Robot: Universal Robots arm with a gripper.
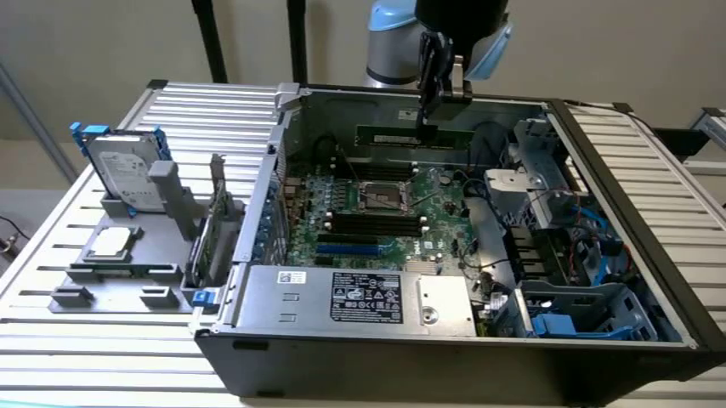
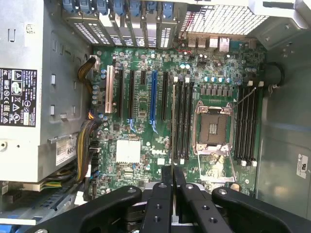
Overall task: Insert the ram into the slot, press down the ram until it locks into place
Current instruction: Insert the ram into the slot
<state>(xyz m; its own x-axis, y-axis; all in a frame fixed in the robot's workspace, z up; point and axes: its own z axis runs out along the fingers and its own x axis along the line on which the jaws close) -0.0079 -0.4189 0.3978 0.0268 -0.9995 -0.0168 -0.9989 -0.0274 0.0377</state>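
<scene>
Ram (image 1: pixel 386 135) hangs in the air over the far part of the open computer case (image 1: pixel 635 195), level and lengthwise, with the gripper (image 1: pixel 428 126) clamped on its upper edge near the middle. It is clear of the green board (image 1: pixel 437 200) below, so by the look of it nothing is seated yet: both the insertion and the press-down are left to do. The black slot (image 1: pixel 363 223) rows beside the processor socket (image 1: pixel 380 197) look empty. A large sticker on the power supply (image 1: pixel 365 297) carries print too small to read, as does the label on the hard drive (image 1: pixel 122 170) standing outside the case on the exterior view's left.

From the wrist, the gripper (image 2: pixel 172 171) has its fingers (image 2: pixel 164 194) drawn close together, with only a thin gap between them. Below lie the slot (image 2: pixel 183 121) rows, unfilled, clips at their ends. A black label (image 2: pixel 17 97) on the power supply shows certification marks but no legible words.
</scene>
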